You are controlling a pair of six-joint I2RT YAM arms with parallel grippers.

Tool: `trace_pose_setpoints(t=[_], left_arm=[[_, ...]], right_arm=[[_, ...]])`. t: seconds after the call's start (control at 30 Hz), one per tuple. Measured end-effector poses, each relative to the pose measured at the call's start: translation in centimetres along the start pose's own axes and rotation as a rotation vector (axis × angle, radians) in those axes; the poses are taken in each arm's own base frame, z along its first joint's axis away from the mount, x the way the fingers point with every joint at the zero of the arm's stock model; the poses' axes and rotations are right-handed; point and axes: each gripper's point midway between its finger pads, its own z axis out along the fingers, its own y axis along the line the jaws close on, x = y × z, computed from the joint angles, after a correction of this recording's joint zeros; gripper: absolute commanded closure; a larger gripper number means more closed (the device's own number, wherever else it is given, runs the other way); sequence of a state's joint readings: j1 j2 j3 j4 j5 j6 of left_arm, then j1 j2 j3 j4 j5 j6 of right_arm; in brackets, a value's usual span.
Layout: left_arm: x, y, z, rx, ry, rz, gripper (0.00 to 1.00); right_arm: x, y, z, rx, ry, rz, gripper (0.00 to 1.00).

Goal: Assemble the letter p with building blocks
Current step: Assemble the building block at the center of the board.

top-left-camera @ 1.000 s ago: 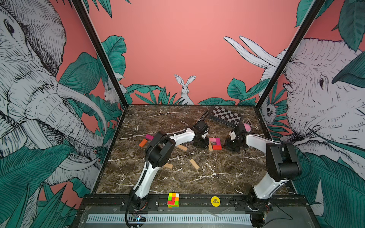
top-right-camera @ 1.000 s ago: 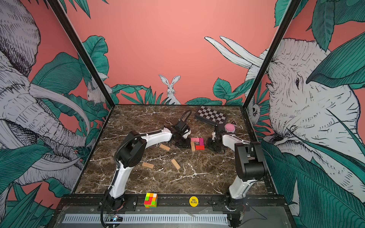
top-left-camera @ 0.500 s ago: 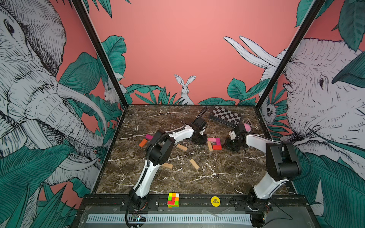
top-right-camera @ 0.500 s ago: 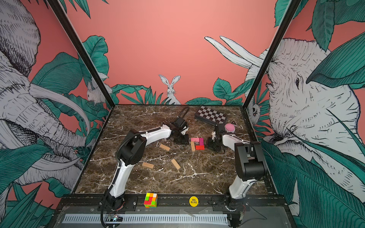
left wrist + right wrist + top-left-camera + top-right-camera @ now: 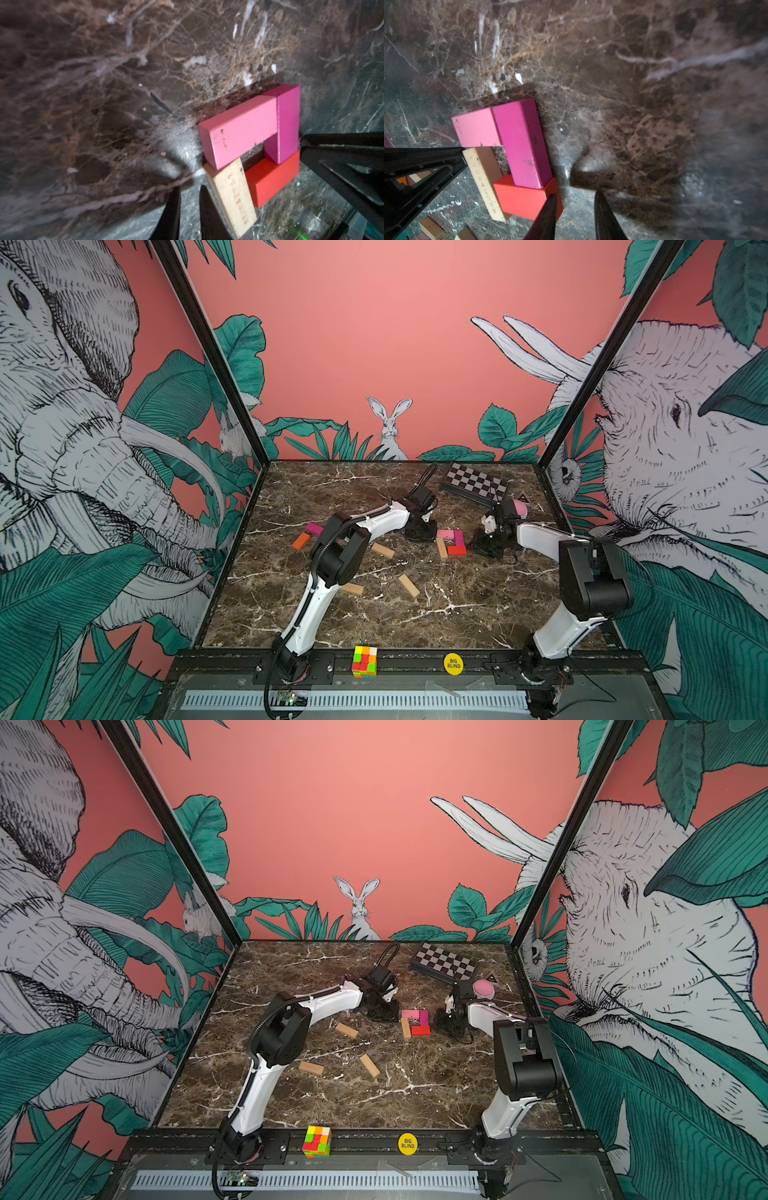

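Pincers flank the half-built letter. The left pincer (image 5: 189, 188) is narrow and empty, its tips low over the table (image 5: 104, 104), just beside the tan block (image 5: 230, 193). The right pincer (image 5: 576, 194) gapes slightly wider and is also empty, with one finger at a corner of the red block (image 5: 521, 199); whether it touches I cannot tell.

Between them the pink block (image 5: 239, 131), magenta block (image 5: 286, 124) and red block close a loop against the tan block, which sits slightly askew as the stem. The step looks like squaring up. Next, the stem probably needs lengthening with the loose tan block (image 5: 382, 550) beside the left forearm.

Two more tan blocks (image 5: 409, 585) lie farther back toward the bases. Both arms crowd the letter, so a careless nudge could scatter it. The checkered box (image 5: 473, 485) stands beyond both pincers.
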State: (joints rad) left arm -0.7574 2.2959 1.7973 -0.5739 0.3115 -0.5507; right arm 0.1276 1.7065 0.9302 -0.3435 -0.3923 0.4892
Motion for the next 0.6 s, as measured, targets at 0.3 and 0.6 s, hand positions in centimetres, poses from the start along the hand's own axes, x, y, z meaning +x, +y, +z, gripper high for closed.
trace_pose_setpoints(t=[0.3, 0.6], left_arm=[[0.09, -0.16, 0.39, 0.016, 0.009, -0.009, 0.95], [-0.29, -0.59, 0.66, 0.032, 0.009, -0.008, 0.95]], right_arm=[[-0.15, 0.10, 0.05, -0.012, -0.005, 0.000, 0.68], [-0.16, 0.16, 0.05, -0.015, -0.005, 0.000, 0.67]])
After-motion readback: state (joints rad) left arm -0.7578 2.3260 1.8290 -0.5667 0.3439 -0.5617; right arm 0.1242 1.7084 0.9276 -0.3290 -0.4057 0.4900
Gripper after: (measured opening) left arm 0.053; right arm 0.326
